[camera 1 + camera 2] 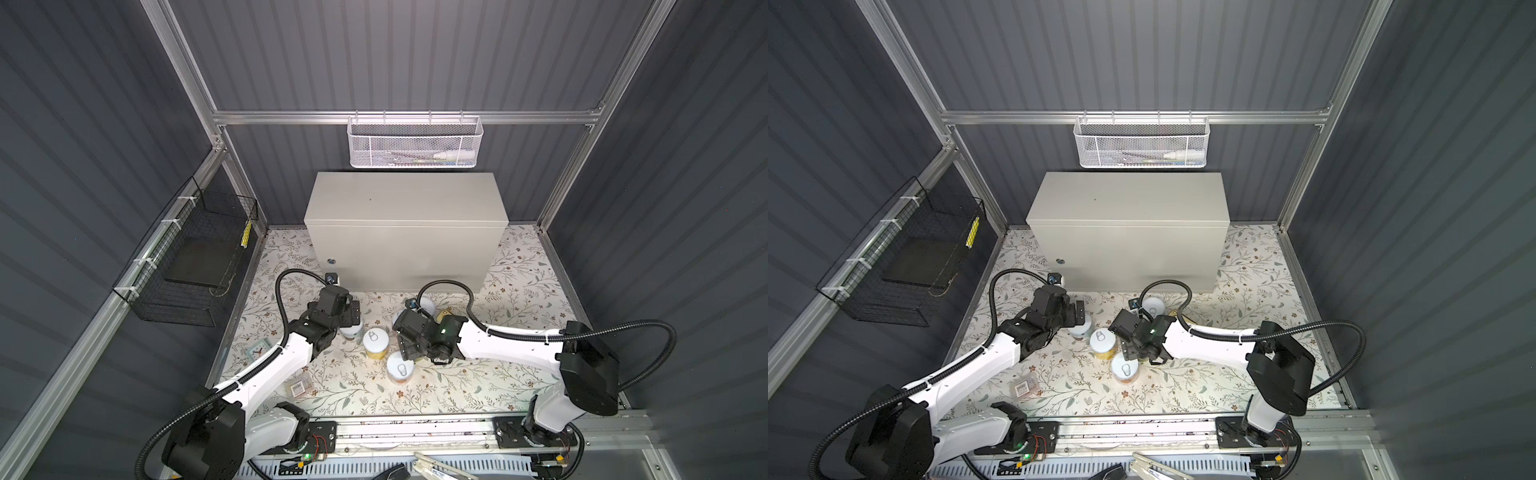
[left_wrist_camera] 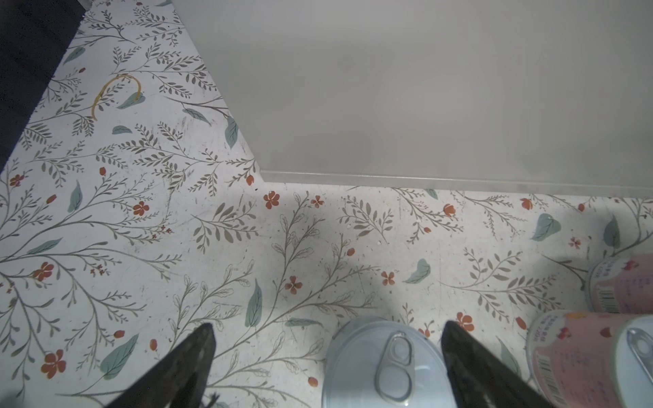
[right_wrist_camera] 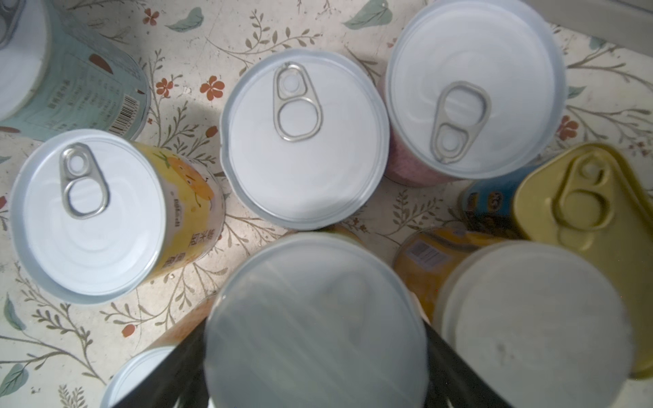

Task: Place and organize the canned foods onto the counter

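The beige counter (image 1: 405,203) stands at the back, its top bare. Several canned foods stand clustered on the floral mat in front of it, among them a yellow-label can (image 1: 376,343), an orange-label can (image 1: 400,370) and a gold tin (image 3: 583,205). My left gripper (image 2: 327,325) is open above a silver-topped can (image 2: 388,364) that sits close to one finger. My right gripper (image 3: 316,328) straddles a blurred white-topped can (image 3: 318,300), one finger on each side. That lid hides whether the pads touch the can. Two pink-label cans (image 2: 593,356) stand beside the left gripper.
A white mesh basket (image 1: 413,143) hangs on the back rail above the counter. A black wire basket (image 1: 191,266) hangs on the left wall. A clear barcode packet (image 1: 301,387) and a small square clock (image 1: 259,347) lie near the left arm. A rubber band (image 2: 116,92) lies by the counter's corner.
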Available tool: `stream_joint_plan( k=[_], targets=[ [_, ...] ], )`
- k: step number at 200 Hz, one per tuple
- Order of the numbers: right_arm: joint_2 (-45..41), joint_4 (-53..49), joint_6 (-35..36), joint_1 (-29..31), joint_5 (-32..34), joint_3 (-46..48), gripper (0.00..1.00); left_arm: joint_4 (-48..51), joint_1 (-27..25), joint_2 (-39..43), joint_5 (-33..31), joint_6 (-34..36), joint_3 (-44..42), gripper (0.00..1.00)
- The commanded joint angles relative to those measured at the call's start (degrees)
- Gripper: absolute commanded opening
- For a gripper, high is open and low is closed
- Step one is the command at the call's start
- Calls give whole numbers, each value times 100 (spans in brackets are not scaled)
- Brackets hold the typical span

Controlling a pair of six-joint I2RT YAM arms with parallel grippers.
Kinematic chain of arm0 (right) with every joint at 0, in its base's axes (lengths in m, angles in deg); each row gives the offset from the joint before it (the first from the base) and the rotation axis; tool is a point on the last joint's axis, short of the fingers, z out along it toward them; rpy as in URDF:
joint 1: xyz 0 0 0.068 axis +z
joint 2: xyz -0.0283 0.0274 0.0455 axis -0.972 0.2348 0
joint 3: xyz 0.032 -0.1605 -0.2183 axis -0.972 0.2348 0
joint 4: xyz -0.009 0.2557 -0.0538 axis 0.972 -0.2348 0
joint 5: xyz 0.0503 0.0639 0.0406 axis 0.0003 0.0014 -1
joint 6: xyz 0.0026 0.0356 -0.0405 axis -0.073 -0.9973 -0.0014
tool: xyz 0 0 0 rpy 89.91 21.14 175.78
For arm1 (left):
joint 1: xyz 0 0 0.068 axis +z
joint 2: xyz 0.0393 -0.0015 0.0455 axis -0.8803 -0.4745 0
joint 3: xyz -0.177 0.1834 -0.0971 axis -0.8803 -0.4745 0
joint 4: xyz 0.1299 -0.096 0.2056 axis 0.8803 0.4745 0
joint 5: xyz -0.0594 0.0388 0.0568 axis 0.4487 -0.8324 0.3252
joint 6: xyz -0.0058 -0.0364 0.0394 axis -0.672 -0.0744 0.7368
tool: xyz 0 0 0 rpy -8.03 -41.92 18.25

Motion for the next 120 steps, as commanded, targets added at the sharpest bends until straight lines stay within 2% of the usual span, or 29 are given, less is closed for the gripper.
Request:
stream_joint_plan(
  k=[1,66,96,120],
  targets=[
    [56,-106,-31,-32,187,-45,72,-115,-7,-67,175,72,-55,100],
    [-119,54,7,-111,183,94,70,-236,-12,-200,277,90,-89,100],
    [-387,267,26,-232,73,276,66,-619,-12,-142,760,223,-238,100],
    [-547,344,76,-351,-11,359,65,-665,-12,-102,785,249,-267,100]
  ],
)
